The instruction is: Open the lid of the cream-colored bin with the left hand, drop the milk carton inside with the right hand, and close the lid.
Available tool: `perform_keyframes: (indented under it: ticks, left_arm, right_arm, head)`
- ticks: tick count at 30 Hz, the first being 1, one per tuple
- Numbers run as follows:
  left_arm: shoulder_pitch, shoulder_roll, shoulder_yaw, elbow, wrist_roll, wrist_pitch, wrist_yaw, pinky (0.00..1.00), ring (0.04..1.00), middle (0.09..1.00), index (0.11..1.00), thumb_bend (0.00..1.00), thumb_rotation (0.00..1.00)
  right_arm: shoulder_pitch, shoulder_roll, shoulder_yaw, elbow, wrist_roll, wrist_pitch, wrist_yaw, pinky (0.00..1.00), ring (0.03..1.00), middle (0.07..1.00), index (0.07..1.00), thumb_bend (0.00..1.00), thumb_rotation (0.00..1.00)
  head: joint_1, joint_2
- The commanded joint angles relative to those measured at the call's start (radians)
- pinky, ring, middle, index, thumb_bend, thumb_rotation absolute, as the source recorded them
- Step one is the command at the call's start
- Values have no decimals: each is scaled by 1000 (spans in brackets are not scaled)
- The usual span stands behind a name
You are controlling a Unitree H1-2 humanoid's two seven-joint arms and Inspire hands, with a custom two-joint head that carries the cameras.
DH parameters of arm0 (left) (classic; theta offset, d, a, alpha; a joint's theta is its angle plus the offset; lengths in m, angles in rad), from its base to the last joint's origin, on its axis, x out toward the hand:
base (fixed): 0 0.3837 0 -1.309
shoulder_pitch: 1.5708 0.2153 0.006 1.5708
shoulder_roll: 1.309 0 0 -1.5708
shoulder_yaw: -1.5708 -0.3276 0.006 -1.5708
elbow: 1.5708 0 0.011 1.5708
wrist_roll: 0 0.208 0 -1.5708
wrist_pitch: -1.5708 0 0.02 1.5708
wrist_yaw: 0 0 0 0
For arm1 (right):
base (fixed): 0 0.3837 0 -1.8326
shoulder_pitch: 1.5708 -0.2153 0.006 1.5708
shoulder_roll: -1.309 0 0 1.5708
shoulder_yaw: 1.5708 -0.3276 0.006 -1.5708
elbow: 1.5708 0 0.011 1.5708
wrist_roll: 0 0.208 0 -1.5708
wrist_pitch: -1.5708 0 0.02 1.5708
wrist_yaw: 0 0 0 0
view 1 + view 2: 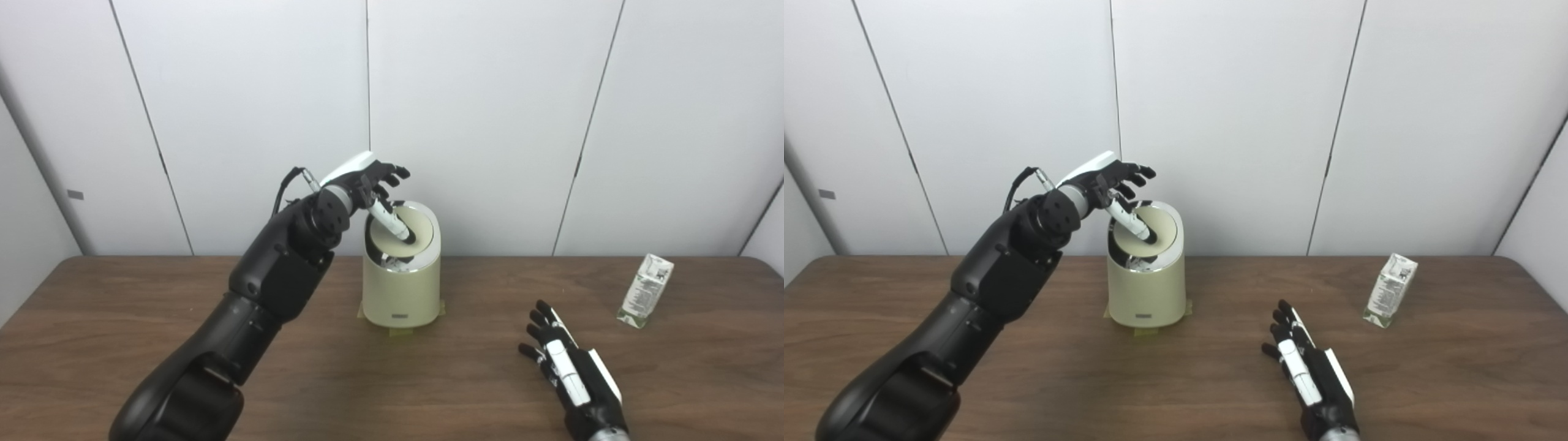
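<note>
The cream-colored bin [401, 288] stands at the middle back of the table. Its round lid [416, 229] is tilted, with a dark gap and chrome rim showing at the lower left edge. My left hand [367, 180] hovers over the bin's top, fingers spread, the thumb pressing down on the lid. The milk carton [644, 290] stands upright at the far right of the table, untouched. My right hand [560, 361] hovers above the table, open and empty, between the bin and the carton.
The brown wooden table [122, 318] spans the view, with white wall panels behind it. Tape patches [401, 332] stick out beneath the bin's base.
</note>
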Motion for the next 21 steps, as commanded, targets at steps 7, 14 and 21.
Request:
perform_keyframes:
  ticks: [7,14,21]
  left_arm:
    - [-63,5,-13,-21,27,-35,35,735,834,898,882,875,0]
    - [-68,11,-48,1,61,-61,53,696,822,916,879,883,0]
    - [-71,16,-76,24,102,-100,68,691,836,929,880,882,0]
  right_arm:
    - [-13,-9,-3,-34,10,8,19,877,955,965,972,541,835]
    - [-11,-9,-8,-37,14,9,20,870,960,967,971,540,843]
    - [-9,-12,-7,-45,7,4,21,868,952,964,971,577,847]
  head:
    - [9,3]
    - [16,6]
    - [15,11]
